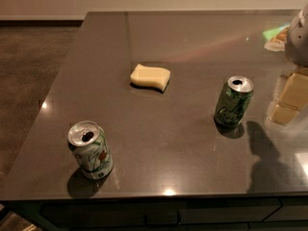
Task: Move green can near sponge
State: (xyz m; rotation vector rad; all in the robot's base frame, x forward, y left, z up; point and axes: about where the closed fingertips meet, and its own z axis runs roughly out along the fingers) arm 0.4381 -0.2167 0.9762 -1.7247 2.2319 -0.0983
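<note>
Camera view — green can [233, 102] upright, down-left of gripper [299, 38] at right edge — cannot tell its grip; sponge [150, 77] further left.

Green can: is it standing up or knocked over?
Upright: the green can stands on its base, silver top facing up. The pincer is at the picture's right edge, not touching it.
</note>
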